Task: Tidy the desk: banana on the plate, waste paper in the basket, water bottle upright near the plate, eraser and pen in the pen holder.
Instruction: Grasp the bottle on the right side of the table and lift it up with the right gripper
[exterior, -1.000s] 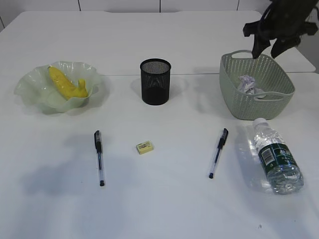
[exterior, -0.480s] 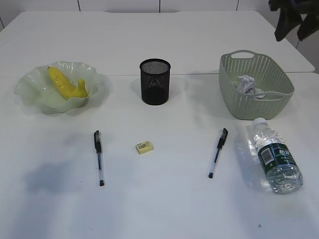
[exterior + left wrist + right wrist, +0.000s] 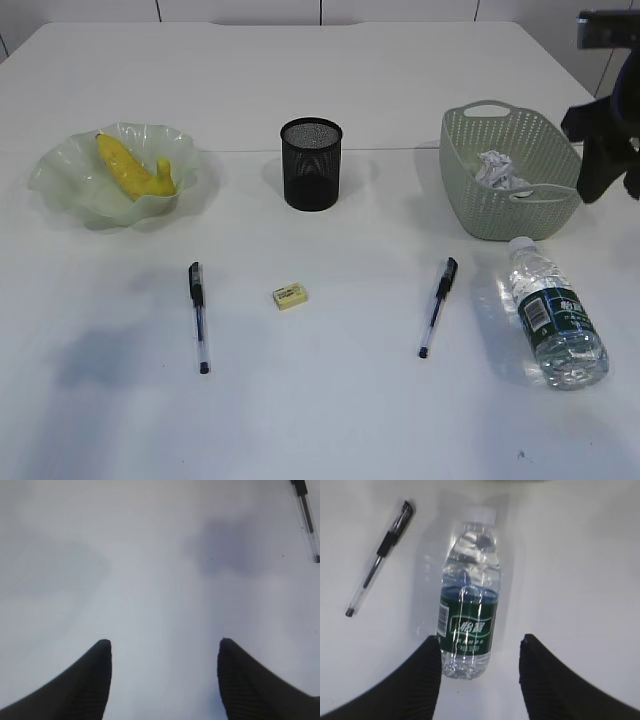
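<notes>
White table [image 3: 400,80] fills the whole scene, and on it we see the task about half done. Nearest to us lie the things that are not yet tidied: the left pen [image 3: 198,315], the eraser [image 3: 290,296] just beside it, the right pen [image 3: 437,306] and the water bottle [image 3: 556,315], which lies on its side with the cap toward the basket, far from the plate. We judge that both pens and the eraser must go into the pen holder [image 3: 312,164], which stands farther back in the middle; whether something is already inside we cannot tell through the dark mesh.

Farther back, the banana [image 3: 133,167] rests on the plate [image 3: 60,175] at the left, and the waste paper [image 3: 497,170] lies in the basket [image 3: 470,210] at the right, so these two steps look finished.

Our right hand [image 3: 480,652] hangs above the bottle with its fingers apart and nothing between them. In the exterior view it is only a dark shape at the right edge, partly cut off. Our left hand [image 3: 164,652] is also spread and empty, over bare table; it does not appear in the exterior view, and only a part of a pen shows at the corner of its camera.
</notes>
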`<control>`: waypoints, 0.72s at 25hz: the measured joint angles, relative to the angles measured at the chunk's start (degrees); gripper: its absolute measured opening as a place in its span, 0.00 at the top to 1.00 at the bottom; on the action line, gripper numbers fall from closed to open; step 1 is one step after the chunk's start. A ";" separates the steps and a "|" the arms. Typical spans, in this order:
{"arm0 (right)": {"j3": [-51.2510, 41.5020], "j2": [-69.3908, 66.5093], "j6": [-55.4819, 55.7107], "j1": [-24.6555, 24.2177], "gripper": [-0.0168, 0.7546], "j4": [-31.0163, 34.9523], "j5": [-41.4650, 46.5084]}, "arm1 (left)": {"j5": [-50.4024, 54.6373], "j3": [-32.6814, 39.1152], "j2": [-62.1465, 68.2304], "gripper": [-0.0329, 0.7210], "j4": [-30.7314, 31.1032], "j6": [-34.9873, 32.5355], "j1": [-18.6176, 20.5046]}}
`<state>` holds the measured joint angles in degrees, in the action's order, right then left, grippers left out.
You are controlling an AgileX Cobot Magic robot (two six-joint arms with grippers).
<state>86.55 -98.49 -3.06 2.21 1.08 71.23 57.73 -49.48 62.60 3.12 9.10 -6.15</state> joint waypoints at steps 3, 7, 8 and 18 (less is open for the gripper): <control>-3.88 0.00 -0.49 0.95 0.48 0.00 -2.03 | 0.00 0.00 0.00 0.34 -1.29 0.00 0.00; -5.29 -0.77 -1.00 1.21 0.46 0.00 -7.31 | 0.00 0.00 0.00 0.34 -1.87 0.00 0.00; -5.29 -1.49 -1.00 1.21 0.45 0.00 -8.24 | 0.00 0.00 0.00 0.34 -1.87 0.00 0.00; -5.29 -9.75 -1.12 1.21 0.26 0.00 -12.82 | -1.34 0.00 0.00 0.35 -1.99 0.00 0.00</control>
<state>81.26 -108.24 -4.19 3.43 1.08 58.41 56.39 -49.48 62.60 1.13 9.10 -6.15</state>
